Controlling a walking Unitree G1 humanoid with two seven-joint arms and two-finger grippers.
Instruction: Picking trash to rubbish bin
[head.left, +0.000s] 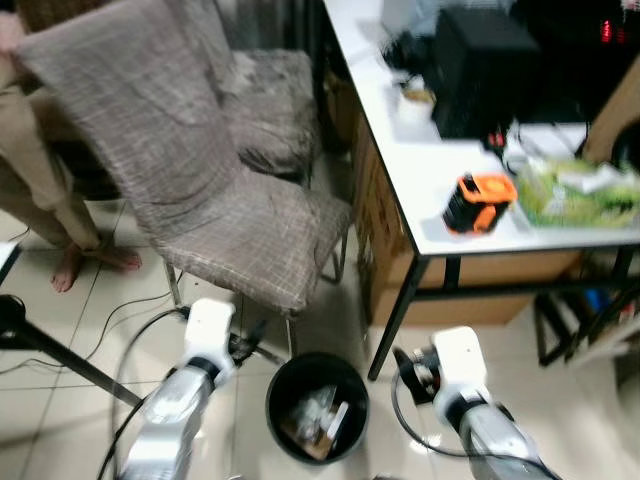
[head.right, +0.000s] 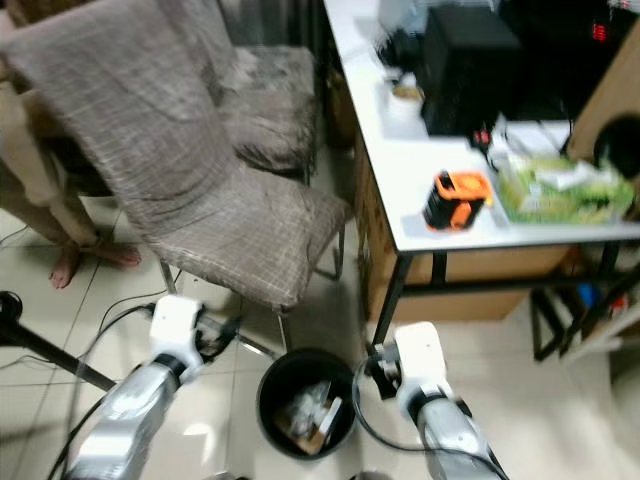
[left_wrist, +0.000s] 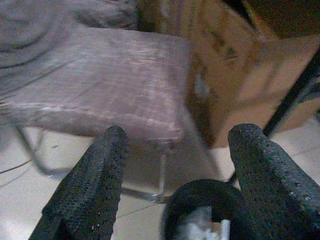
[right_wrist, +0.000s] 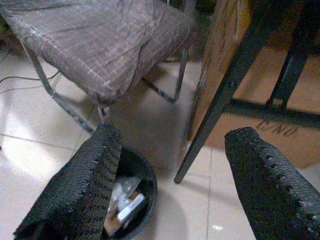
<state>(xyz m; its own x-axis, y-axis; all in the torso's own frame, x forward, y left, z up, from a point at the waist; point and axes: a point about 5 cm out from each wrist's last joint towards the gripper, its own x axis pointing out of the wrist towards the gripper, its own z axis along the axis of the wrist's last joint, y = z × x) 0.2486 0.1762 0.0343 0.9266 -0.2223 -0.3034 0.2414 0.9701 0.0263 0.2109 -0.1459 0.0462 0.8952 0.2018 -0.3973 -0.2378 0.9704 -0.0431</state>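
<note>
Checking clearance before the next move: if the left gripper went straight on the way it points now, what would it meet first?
Probably the chair seat: in the left wrist view its front edge sits between the open fingers of the left gripper. A slightly lower line would instead meet the rubbish bin below it; depth is unclear.

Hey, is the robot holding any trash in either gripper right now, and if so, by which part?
Nothing is held. The left gripper and the right gripper are both open and empty above the black bin.

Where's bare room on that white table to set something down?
The white table is bare along its near-left edge, between the cup and the orange tape measure. Crowded farther right: black box, green packets.
</note>
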